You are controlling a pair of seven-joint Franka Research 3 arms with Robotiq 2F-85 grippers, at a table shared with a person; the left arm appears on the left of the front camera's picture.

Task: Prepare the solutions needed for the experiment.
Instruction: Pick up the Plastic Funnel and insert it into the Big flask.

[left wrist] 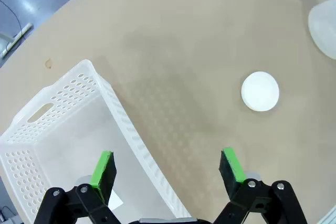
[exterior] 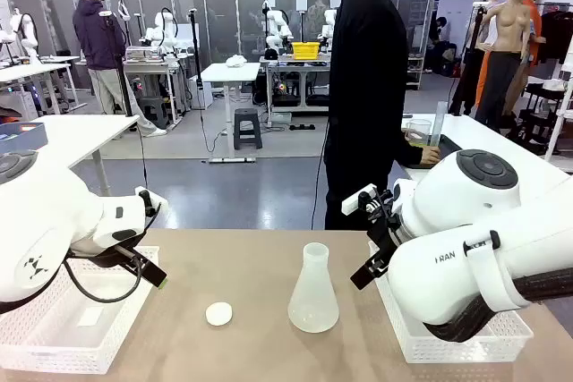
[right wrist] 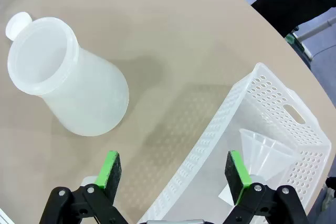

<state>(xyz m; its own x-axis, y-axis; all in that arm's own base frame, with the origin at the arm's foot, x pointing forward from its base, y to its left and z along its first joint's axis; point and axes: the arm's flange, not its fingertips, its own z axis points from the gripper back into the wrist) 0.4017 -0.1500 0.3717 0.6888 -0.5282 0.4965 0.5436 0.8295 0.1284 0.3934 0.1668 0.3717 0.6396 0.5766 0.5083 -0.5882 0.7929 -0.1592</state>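
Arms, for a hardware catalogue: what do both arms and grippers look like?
The left arm and right arm are white with rounded joints; the right bears FRAN lettering and a black strap. A black cable loops under the left. The left gripper and right gripper are black with green pads.

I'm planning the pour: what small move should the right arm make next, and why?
Probably lower the right tool onto the funnel: it hangs open above the basket holding it, and the flask nearby stands open and looks empty, ready to take a funnel.
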